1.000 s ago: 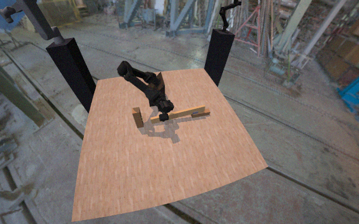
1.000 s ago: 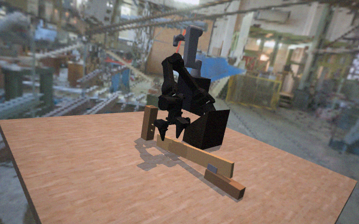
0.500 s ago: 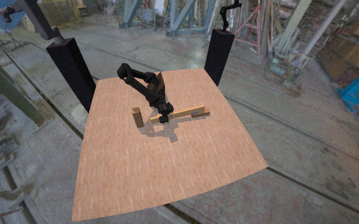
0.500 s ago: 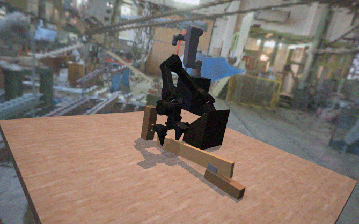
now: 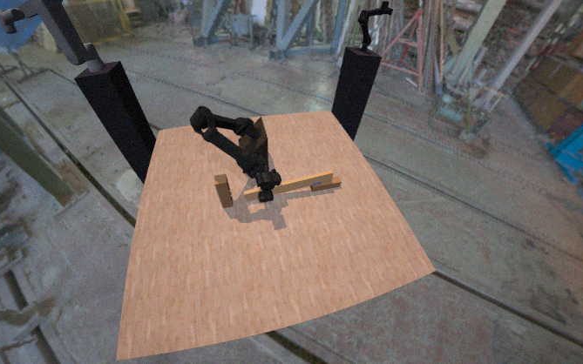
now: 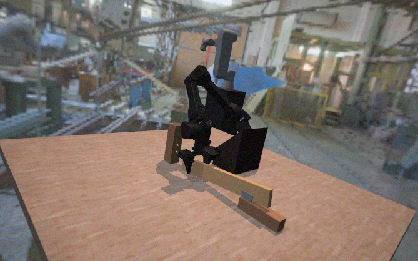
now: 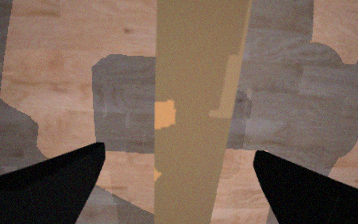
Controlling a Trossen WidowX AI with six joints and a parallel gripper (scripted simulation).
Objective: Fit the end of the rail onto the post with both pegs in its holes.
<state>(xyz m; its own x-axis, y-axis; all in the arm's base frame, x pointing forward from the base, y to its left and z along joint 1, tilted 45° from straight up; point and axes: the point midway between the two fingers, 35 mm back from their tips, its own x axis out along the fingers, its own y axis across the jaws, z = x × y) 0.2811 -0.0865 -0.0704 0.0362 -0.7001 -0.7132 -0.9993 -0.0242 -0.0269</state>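
Note:
The long wooden rail (image 5: 304, 180) (image 6: 236, 183) (image 7: 195, 65) slopes up from its near end, down at the table, to its far end in the blue-grey bracket (image 6: 247, 196) on the low footboard block (image 5: 335, 184) (image 6: 258, 215). The wooden post (image 5: 224, 192) (image 6: 171, 145) stands upright beyond the rail's near end, with a gap between them. Its two pegs (image 6: 177, 145) face the rail. My gripper (image 5: 267, 192) (image 6: 199, 167) (image 7: 181, 154) is open and points down over the rail near its near end, one finger on each side, touching neither side in the wrist view. The rail's holes are hidden.
The dark wedge-shaped arm base (image 5: 256, 138) (image 6: 250, 150) stands on the table (image 5: 257, 279) (image 6: 106, 207) behind the rail. Two other arms on dark pedestals (image 5: 112, 112) (image 5: 357, 85) stand beyond the table's back edge.

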